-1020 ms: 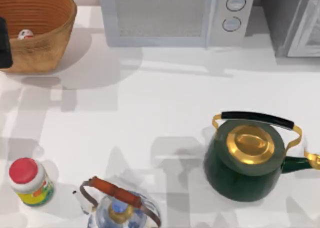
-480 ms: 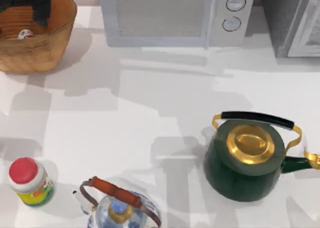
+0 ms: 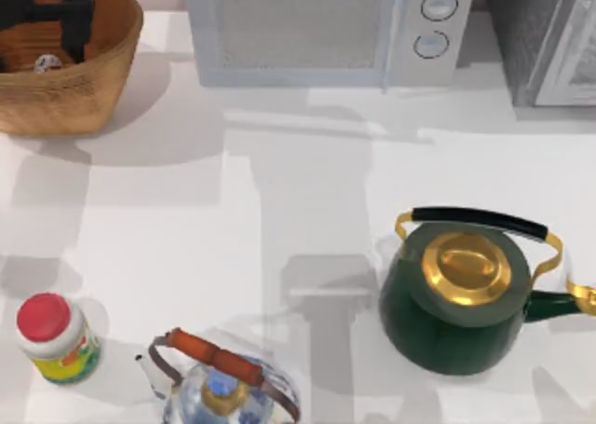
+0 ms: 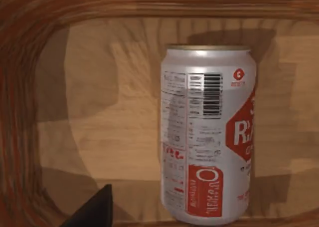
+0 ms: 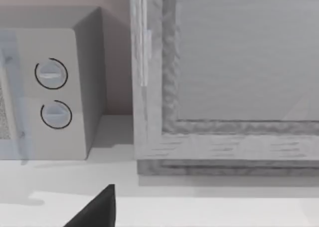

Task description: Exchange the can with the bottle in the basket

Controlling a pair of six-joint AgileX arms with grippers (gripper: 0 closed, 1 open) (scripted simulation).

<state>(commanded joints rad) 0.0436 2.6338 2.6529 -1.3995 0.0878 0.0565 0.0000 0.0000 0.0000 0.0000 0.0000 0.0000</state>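
- The left tool (image 3: 42, 23) is positioned over the basket (image 3: 93, 88) at the tabletop's far left corner, so that the can (image 3: 44, 63) lying on the basket floor can be reached from above.
- In the left wrist view the can (image 4: 209, 137) is seen on its side on the woven floor, near the basket wall (image 4: 20, 112), with 1 dark fingertip (image 4: 94, 212) apart from it; nothing is grasped, and the tool's fingers appear spread, though that is a judgement.
- The can is judged to need lifting out first, since the basket must be freed for the exchange.
- No slim brown bottle is identified on the tabletop (image 3: 279, 210); a red-capped jar (image 3: 54, 338), a glass kettle (image 3: 223, 387) and a green kettle (image 3: 466, 298) stand at the near side.
- The right arm is parked facing the microwave (image 5: 50, 87); whether the right tool is released or clenched cannot be told.
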